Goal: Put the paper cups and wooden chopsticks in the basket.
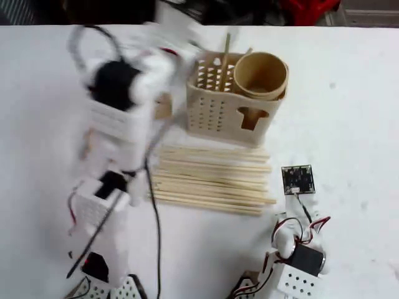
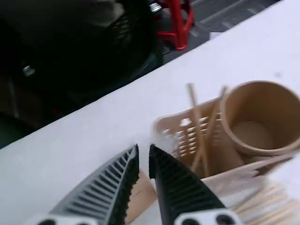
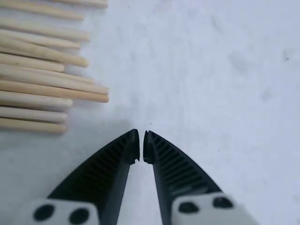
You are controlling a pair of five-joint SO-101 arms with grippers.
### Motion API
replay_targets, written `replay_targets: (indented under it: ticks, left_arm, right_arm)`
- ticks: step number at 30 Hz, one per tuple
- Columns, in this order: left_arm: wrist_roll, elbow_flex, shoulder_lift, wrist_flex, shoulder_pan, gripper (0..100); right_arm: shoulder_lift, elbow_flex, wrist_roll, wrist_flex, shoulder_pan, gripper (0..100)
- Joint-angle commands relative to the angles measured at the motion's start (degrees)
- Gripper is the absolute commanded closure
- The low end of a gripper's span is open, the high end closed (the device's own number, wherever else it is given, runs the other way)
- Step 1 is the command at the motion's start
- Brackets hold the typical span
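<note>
A cream perforated basket (image 1: 227,109) stands at the back of the table. A brown paper cup (image 1: 260,75) sits upright in it, with two wooden chopsticks (image 1: 224,53) sticking up beside the cup. In front of the basket, several more chopsticks (image 1: 212,180) lie in a flat pile. My left gripper (image 2: 144,152) is nearly closed on a brown paper tube, held above the table short of the basket (image 2: 187,136) and its cup (image 2: 260,117). The tube's wall shows between its fingers. My right gripper (image 3: 141,138) is shut and empty, low over bare table beside the chopstick ends (image 3: 51,89).
The left arm (image 1: 118,118) rises left of the basket and trails a black cable (image 1: 154,218). The right arm's base (image 1: 299,261) sits at the front right, in front of a small black circuit board (image 1: 298,179). Dark room and a red stool (image 2: 176,21) lie past the far edge.
</note>
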Motion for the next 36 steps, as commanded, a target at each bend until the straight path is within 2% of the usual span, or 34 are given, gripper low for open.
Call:
replay_targets:
  ticks: [1, 5, 9, 14, 18, 22, 36]
  left_arm:
    - [1.58, 0.7, -2.95, 0.35, -15.25, 94]
    - [1.49, 13.1, -2.95, 0.35, -25.27, 93]
    - [0.62, 29.54, -2.95, 0.35, -31.6, 84]
    - [-10.9, 44.48, -2.42, 0.0, -35.12, 81]
    - [-15.21, 51.87, -2.33, -2.46, -37.41, 80]
    - [-15.82, 56.0, -2.33, -2.73, -37.41, 76]
    - [-10.73, 56.26, 0.48, -2.81, -30.29, 76]
  right_arm:
    - [-0.57, 0.26, 0.44, 0.31, 0.31, 96.4]
    - [-0.57, 0.26, 0.44, 0.31, 0.4, 96.4]
    - [-0.57, 0.26, 0.44, 0.31, 0.4, 96.4]
    - [-0.57, 0.26, 0.44, 0.31, 0.4, 96.4]
    - [-0.57, 0.26, 0.44, 0.31, 0.4, 96.4]
    - [-0.57, 0.26, 0.44, 0.31, 0.31, 96.4]
    - [-0.57, 0.26, 0.44, 0.31, 0.4, 96.4]
